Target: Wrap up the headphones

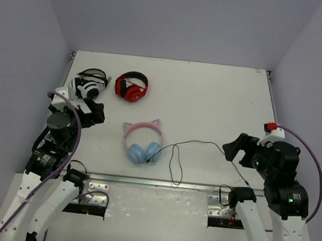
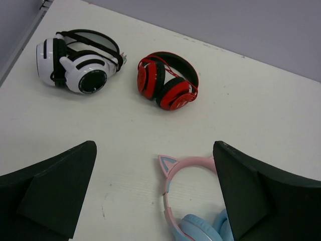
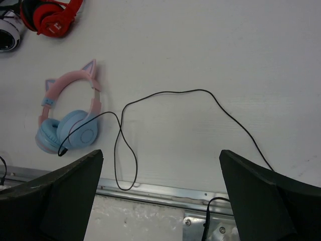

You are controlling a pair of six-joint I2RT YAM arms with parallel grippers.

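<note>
The headphones (image 1: 143, 142) lie flat on the white table, with a pink cat-eared headband and light blue ear cups toward the near edge. Their thin black cable (image 1: 196, 142) trails right from the cups, loops down near the table's front rail and runs toward my right arm. My left gripper (image 1: 95, 114) hangs open left of and slightly behind them; in the left wrist view the headband (image 2: 173, 191) shows between my fingers, gripper (image 2: 154, 150) empty. My right gripper (image 1: 233, 149) is open and empty above the cable's right stretch (image 3: 165, 93), with the headphones (image 3: 70, 130) at its left.
Red-and-black headphones (image 1: 131, 87) and white-and-black headphones (image 1: 90, 83) sit at the back left, also in the left wrist view (image 2: 168, 80) (image 2: 75, 63). A metal rail (image 1: 160, 183) runs along the table's near edge. Grey walls close in the table's sides and back.
</note>
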